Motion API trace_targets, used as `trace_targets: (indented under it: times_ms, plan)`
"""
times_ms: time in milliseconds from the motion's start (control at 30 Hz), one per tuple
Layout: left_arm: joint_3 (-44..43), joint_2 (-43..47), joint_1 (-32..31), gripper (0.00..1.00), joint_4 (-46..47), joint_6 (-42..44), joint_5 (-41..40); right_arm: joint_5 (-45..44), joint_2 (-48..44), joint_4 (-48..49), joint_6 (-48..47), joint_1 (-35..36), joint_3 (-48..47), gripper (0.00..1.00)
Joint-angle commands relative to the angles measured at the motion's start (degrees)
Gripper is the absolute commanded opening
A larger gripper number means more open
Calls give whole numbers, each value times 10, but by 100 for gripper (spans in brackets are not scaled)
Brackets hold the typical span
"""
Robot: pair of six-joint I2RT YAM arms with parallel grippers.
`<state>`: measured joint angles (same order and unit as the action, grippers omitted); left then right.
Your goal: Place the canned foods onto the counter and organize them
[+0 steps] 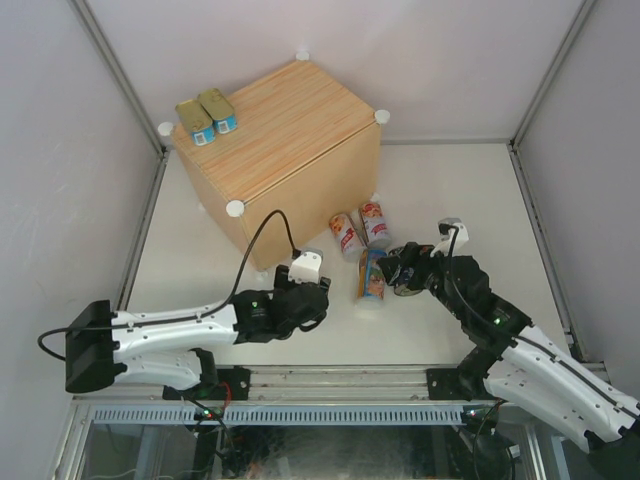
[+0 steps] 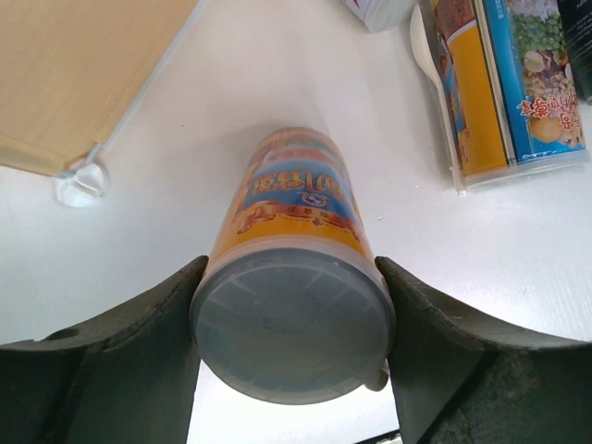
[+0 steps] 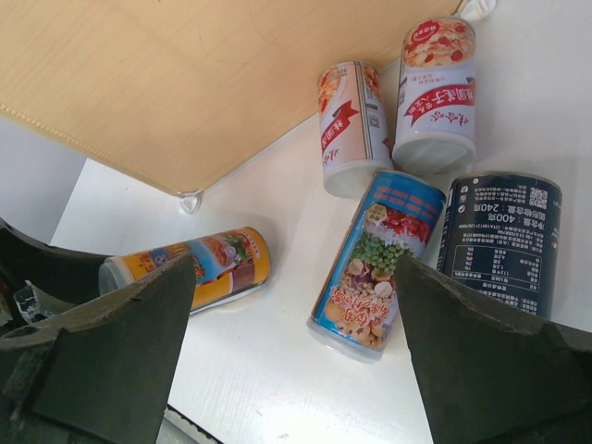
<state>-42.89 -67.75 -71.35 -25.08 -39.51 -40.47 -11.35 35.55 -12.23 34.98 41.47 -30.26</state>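
1. Done so far: two flat tins (image 1: 207,115) are sitting on the counter (image 1: 290,130), far ahead-left of both claws.
2. L claw (image 2: 291,270) is gripping the orange can (image 2: 291,208), which is lying on its side w/ both sides touched.
3. R claw (image 3: 296,268) is hanging wide open and holding nothing. Blue can (image 3: 379,264) is lying btwn its tips, dark can (image 3: 499,240) just right, red-white cans (image 3: 351,125) further ahead.
4. I'm judging five cans are waiting to go up, so it's early.
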Motion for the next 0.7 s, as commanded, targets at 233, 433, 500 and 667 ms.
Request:
trace_targets:
  times_ms: [233, 433, 500, 667]
  plan:
    - [-160, -48, -2, 22, -54, 72, -40, -18, -10, 9, 11, 11, -1, 88]
    - [-176, -83, 2, 25, -56, 78, -31, -22, -12, 3, 8, 12, -1, 88]
    - [-174, -90, 3, 25, -52, 78, -27, -24, -14, 0, 5, 12, -1, 88]
    - [-173, -96, 6, 33, -42, 76, -27, -27, -17, -4, 2, 11, -2, 88]
